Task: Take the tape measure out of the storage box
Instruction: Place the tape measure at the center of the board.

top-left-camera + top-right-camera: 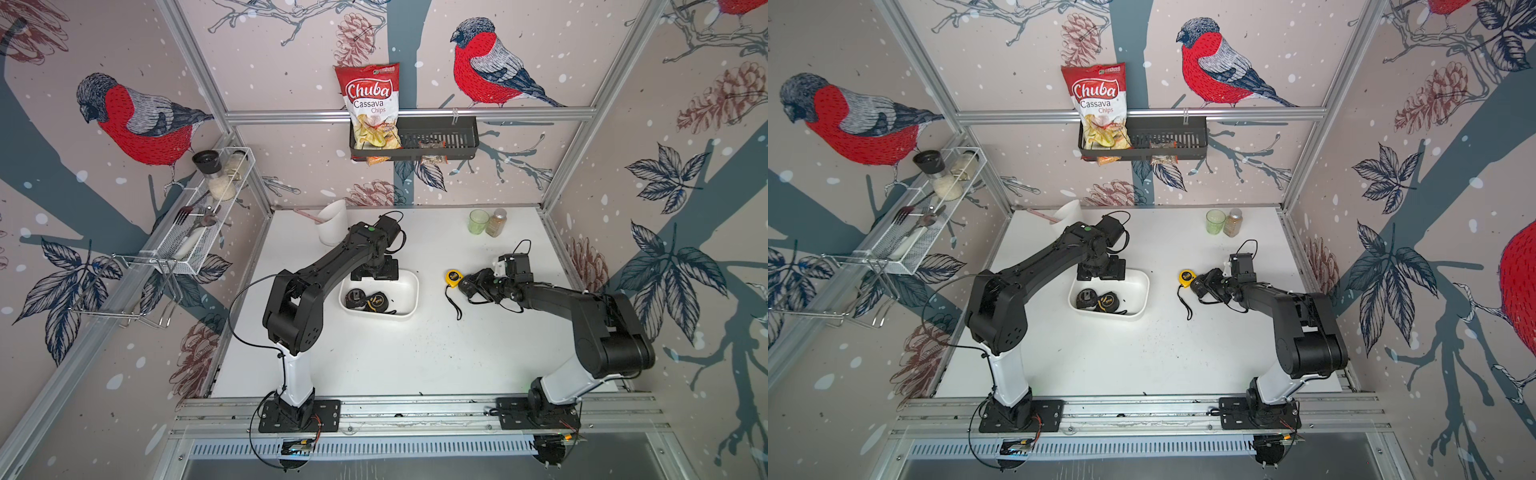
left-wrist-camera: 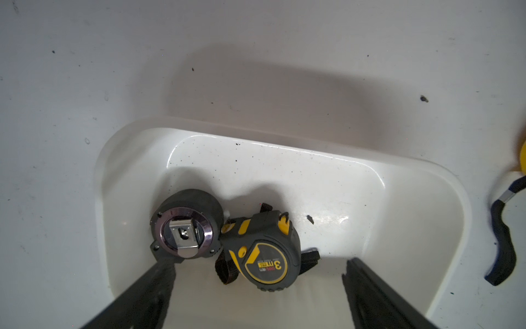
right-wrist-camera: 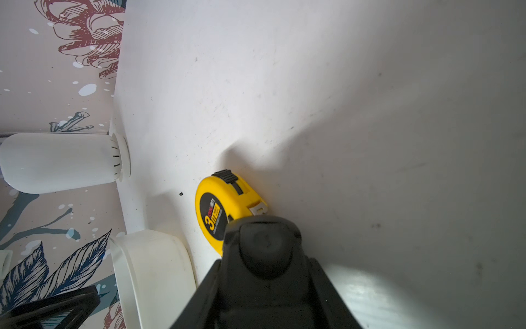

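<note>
Yellow tape (image 1: 453, 277) out, right of box (image 1: 409, 309); R gripper (image 1: 467, 284) beside it, closed on a black object. 2 tapes (image 2: 267, 253) left inside; L gripper (image 2: 259, 263) spread wide.

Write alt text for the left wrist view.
Two tape measures lie side by side in a white storage box: a black-and-yellow tape measure and a dark round tape measure, belt clip up. The left gripper, open, points at them.

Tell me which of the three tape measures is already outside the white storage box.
The yellow tape measure, on the table beside the storage box. The grey tape measure and the black-and-yellow tape measure lie inside it.
</note>
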